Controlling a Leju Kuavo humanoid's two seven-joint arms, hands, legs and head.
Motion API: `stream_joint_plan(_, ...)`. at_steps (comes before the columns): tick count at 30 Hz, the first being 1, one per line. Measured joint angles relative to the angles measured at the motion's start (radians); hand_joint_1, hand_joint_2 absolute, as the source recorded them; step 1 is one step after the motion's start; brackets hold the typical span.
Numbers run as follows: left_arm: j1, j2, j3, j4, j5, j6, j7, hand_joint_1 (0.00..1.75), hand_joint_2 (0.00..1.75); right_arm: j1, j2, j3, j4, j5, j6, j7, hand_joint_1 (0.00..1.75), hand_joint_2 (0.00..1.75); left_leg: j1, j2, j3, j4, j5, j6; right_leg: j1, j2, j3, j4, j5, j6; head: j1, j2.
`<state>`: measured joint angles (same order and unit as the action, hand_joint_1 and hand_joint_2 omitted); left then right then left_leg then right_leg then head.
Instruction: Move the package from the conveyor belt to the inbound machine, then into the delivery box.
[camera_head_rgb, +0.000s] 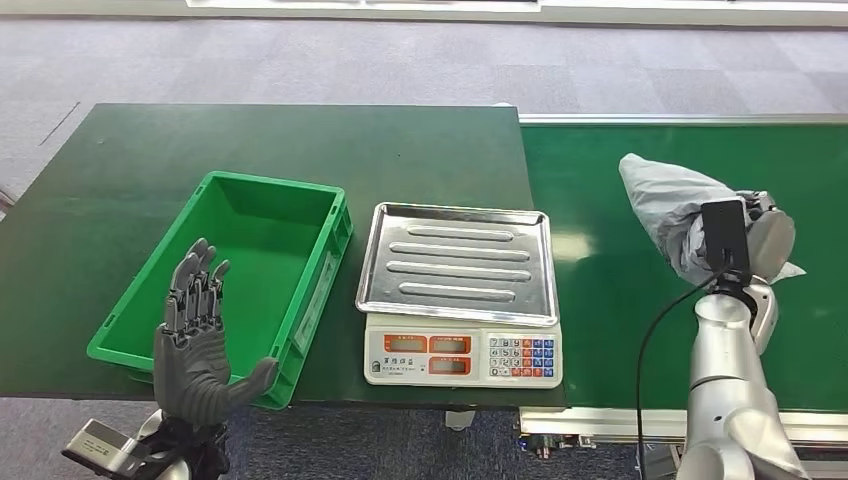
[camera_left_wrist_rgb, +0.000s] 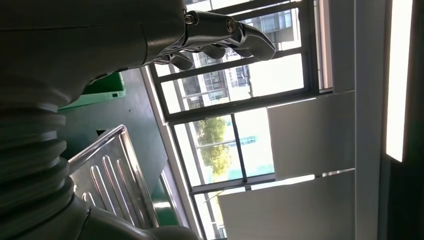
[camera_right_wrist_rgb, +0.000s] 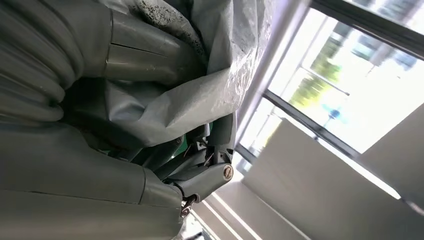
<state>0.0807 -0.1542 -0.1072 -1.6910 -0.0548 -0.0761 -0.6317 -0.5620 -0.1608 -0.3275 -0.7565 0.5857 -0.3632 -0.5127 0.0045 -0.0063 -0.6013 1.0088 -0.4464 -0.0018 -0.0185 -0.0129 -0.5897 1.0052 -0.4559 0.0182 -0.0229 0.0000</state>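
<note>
We see the head view evenly lit and sharp, glare on the tray (camera_head_rgb: 455, 262) (toward one o'clock). In both wrist views, bright windows (camera_left_wrist_rgb: 250, 80) backlight dark, blurred foregrounds.

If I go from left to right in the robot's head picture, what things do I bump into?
Dark grey left hand → green plastic crate → silver scale with its ribbed metal tray → crumpled grey plastic package, gripped by the right hand.

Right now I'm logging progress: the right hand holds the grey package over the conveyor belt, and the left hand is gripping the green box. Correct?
Not quite. The head view shows the left hand open above the green box, gripping nothing. The rest holds: the right hand holds the grey package over the conveyor belt.
</note>
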Motion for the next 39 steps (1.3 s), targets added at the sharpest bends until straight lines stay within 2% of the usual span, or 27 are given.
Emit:
stream_joint_plan(2, -0.008, 0.0, 0.0, 0.004, 0.0, 0.002, -0.001, 0.0, 1.75, 0.044, 0.036, 0.062, -0.137, -0.035, -0.037, -0.009, 1.75, 1.75, 0.0, 0.001, 0.0, 0.0, 0.0, 0.0, 0.0, 0.002, -0.001, 0.0, 0.0, 0.0, 0.0, 0.0)
stream_joint_plan(5, -0.024, 0.002, 0.0, 0.015, 0.0, 0.003, -0.004, 0.0, 1.75, 0.085, 0.064, 0.151, -0.281, -0.015, -0.043, -0.018, 1.75, 1.75, 0.0, 0.003, 0.0, -0.001, 0.0, -0.001, 0.0, 0.004, -0.001, 0.0, 0.0, 0.0, 0.0, 0.0)
stream_joint_plan(8, -0.039, 0.005, 0.0, 0.034, 0.0, 0.001, -0.014, 0.0, 1.75, 0.106, 0.079, 0.25, -0.377, 0.091, -0.028, -0.039, 1.75, 1.75, 0.001, 0.003, 0.0, -0.001, 0.0, -0.001, 0.0, 0.004, -0.001, 0.0, 0.0, -0.001, 0.0, 0.0)
stream_joint_plan(10, -0.054, 0.007, -0.001, 0.053, 0.0, -0.006, -0.022, 0.0, 1.75, 0.111, 0.093, 0.328, -0.42, 0.189, -0.058, -0.032, 1.75, 1.75, 0.001, 0.004, 0.0, -0.001, 0.0, -0.001, 0.0, 0.005, -0.001, 0.0, 0.001, -0.001, 0.0, 0.0)
stream_joint_plan(13, -0.082, 0.008, -0.007, 0.084, 0.001, -0.012, -0.029, 0.0, 1.75, 0.108, 0.114, 0.465, -0.452, 0.293, -0.074, 0.009, 1.75, 1.75, 0.001, 0.004, 0.001, -0.001, 0.001, -0.002, 0.001, 0.005, -0.001, 0.0, 0.001, -0.001, 0.0, 0.0)
stream_joint_plan(16, -0.104, 0.011, -0.017, 0.11, 0.003, -0.014, -0.033, 0.0, 1.75, 0.102, 0.127, 0.578, -0.455, 0.313, -0.041, 0.041, 1.75, 1.75, 0.001, 0.003, 0.001, -0.001, 0.001, -0.003, 0.001, 0.004, -0.001, 0.0, 0.001, -0.002, 0.0, 0.0)
stream_joint_plan(20, -0.115, 0.015, -0.019, 0.128, 0.004, -0.014, -0.035, 0.0, 1.75, 0.095, 0.134, 0.649, -0.454, 0.323, -0.016, 0.053, 1.75, 1.75, 0.002, 0.002, 0.0, -0.001, 0.002, -0.003, 0.001, 0.003, -0.001, 0.0, 0.001, -0.002, 0.0, 0.0)
stream_joint_plan(24, -0.124, 0.023, -0.019, 0.14, 0.013, -0.014, -0.036, 0.0, 1.75, 0.041, 0.148, 0.709, -0.394, 0.332, 0.107, 0.085, 1.75, 1.75, 0.001, 0.003, -0.001, -0.001, 0.002, -0.003, 0.001, 0.004, -0.002, 0.0, 0.001, -0.001, 0.0, 0.0)
stream_joint_plan(28, -0.134, 0.03, -0.019, 0.148, 0.019, -0.014, -0.035, 0.0, 1.75, -0.047, 0.192, 0.755, -0.221, 0.322, 0.221, 0.126, 0.0, 1.75, 0.001, 0.003, 0.0, -0.001, 0.002, -0.003, 0.001, 0.004, -0.002, 0.0, 0.002, -0.002, 0.0, 0.0)
stream_joint_plan(33, -0.143, 0.033, -0.019, 0.148, 0.023, -0.011, -0.014, 0.0, 1.75, -0.156, 0.259, 0.795, 0.05, 0.332, 0.358, 0.245, 0.0, 1.75, 0.002, 0.004, 0.001, -0.001, 0.003, -0.005, 0.003, 0.005, -0.002, 0.0, 0.003, -0.005, 0.0, 0.0)
stream_joint_plan(39, -0.148, 0.035, -0.019, 0.148, 0.02, -0.002, 0.001, 0.0, 1.75, -0.209, 0.29, 0.813, 0.207, 0.326, 0.363, 0.253, 0.0, 1.75, 0.002, 0.004, 0.001, -0.001, 0.003, -0.006, 0.004, 0.006, -0.002, 0.0, 0.003, -0.005, 0.0, 0.0)
